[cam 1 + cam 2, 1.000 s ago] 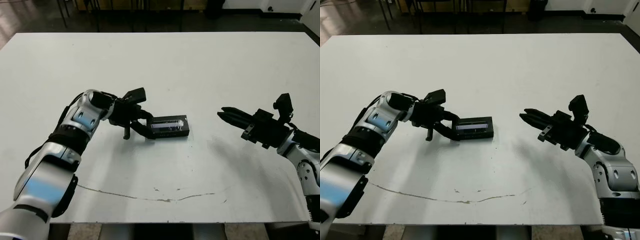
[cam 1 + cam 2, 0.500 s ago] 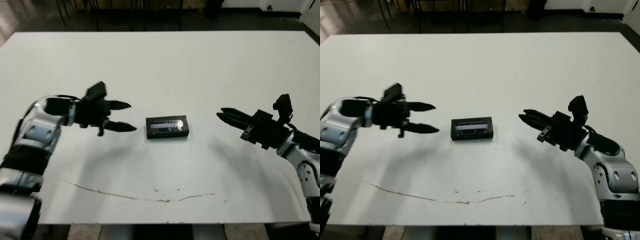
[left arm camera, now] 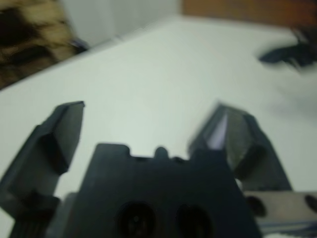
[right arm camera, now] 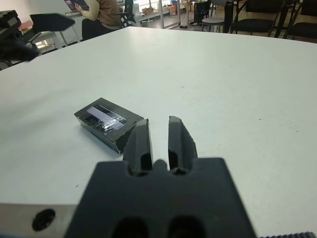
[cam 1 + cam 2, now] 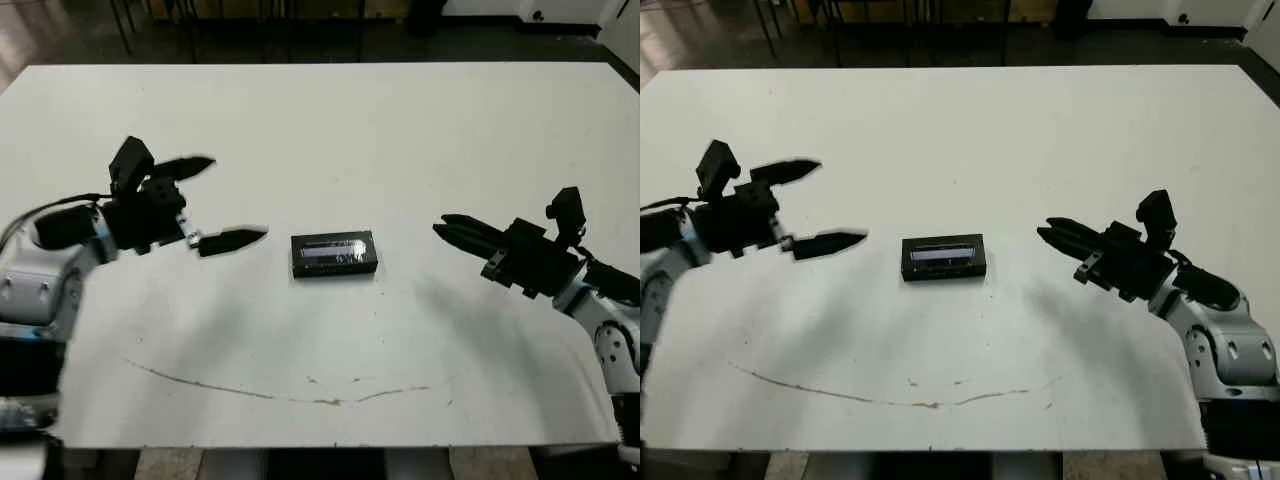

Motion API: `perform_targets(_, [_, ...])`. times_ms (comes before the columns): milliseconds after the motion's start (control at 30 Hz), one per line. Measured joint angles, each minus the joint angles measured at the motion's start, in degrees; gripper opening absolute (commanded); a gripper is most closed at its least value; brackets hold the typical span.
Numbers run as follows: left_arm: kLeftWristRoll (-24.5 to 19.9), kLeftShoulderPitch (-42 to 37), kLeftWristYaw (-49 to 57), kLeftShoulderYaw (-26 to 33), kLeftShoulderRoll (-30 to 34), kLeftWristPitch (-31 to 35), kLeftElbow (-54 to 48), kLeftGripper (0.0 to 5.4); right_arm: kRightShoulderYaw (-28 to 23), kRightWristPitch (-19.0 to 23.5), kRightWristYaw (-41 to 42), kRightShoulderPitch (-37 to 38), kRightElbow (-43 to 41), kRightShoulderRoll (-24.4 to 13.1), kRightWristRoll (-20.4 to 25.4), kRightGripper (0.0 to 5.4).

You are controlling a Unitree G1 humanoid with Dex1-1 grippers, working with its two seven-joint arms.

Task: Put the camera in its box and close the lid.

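Box (image 5: 334, 255) sits lidded on bench (image 5: 360, 130); your left gripper (image 5: 205, 202) fingers spread, right gripper (image 5: 452, 229) fingers pressed together; task looks finished.

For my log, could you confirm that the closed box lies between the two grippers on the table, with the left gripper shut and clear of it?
Not quite: the left gripper is open, its fingers spread wide in the left eye view. The rest holds: the closed box lies on the table between the grippers, untouched.

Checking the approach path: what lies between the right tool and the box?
Only bare white table lies between the right tool and the closed box, clearest in the head views.
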Motion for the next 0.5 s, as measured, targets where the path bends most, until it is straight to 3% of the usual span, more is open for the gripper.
perform_targets(167, [0.2,1.5,8.9,-2.5,-6.8,-1.4,-7.0,3.31,-0.1,0.0,0.0,0.0,0.3,0.0,0.1,0.0])
perform_targets(500, [5.6,2.0,12.0,-14.3,-9.4,-1.1,-9.5,0.92,-0.3,0.5,-0.9,0.1,-0.7,0.0,0.7,0.0])
